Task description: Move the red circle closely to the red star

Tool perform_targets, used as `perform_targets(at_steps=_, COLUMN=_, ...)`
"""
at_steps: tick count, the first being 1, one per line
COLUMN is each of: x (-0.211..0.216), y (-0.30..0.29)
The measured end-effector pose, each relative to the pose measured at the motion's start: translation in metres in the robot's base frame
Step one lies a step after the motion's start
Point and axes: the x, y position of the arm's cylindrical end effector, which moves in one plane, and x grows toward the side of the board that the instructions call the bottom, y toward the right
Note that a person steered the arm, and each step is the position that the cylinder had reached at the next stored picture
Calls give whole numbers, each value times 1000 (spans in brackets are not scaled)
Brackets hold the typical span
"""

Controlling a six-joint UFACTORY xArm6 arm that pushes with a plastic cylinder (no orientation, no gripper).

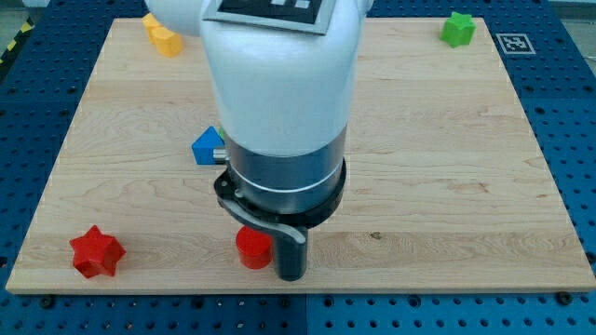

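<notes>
The red circle point(252, 247) stands near the view's bottom edge of the wooden board point(447, 167), partly hidden behind the arm's dark collar. The red star point(97, 251) lies at the bottom left, well to the left of the circle, with bare board between them. My tip point(292, 276) is the lower end of the dark rod just right of the red circle, touching it or almost touching it. The bulky white and grey arm body point(279, 102) covers the board's middle.
A blue block point(207, 146) sits left of the arm, partly hidden by it. A yellow block point(162, 35) lies at the top left and a green block point(457, 29) at the top right. The board's bottom edge runs close below the circle and star.
</notes>
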Motion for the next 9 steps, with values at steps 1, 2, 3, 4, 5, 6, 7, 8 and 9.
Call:
perform_targets(at_steps=1, x=-14, y=4)
perform_targets(at_steps=2, x=-15, y=4)
perform_targets(at_steps=3, x=-15, y=-5)
perform_targets(at_steps=4, x=-15, y=-28)
perform_targets(at_steps=5, x=-15, y=-54)
perform_targets(at_steps=6, x=-15, y=-79)
perform_targets(at_steps=7, x=-20, y=-104)
perform_targets(at_steps=8, x=-29, y=-114)
perform_targets(at_steps=9, x=-31, y=-113)
